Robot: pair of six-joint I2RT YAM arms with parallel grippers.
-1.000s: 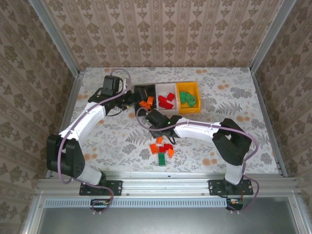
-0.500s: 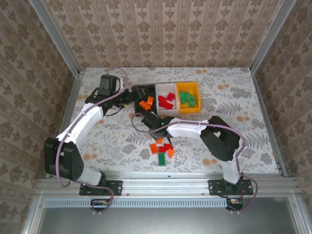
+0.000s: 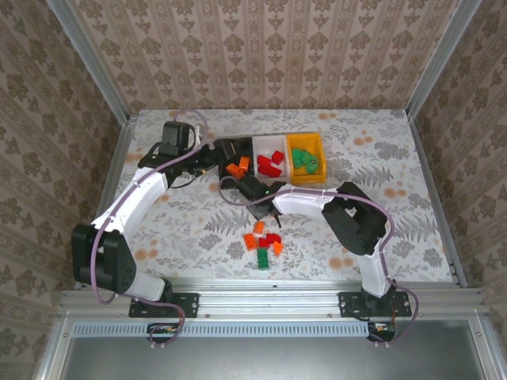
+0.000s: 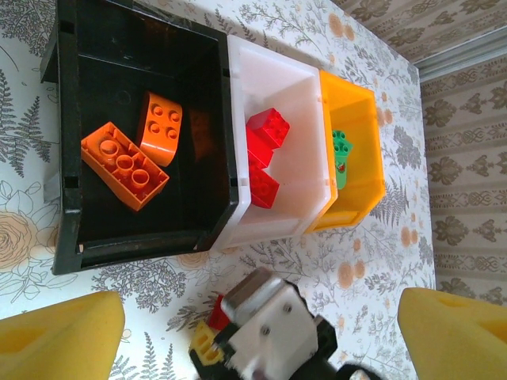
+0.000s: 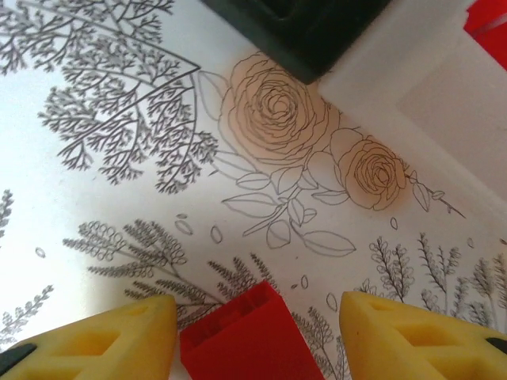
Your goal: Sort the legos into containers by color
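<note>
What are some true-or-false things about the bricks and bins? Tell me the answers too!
1. The black bin holds two orange bricks. True.
2. The green bricks sit in the white bin. False: they are in the orange-yellow bin; the white bin holds red bricks.
3. The right hand holds a red brick. False: it has not gripped it yet.
4. Every brick is already in a bin. False: a loose pile of bricks lies on the table.

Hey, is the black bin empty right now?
Not empty: two orange bricks lie inside the black bin, clear in the left wrist view.
</note>
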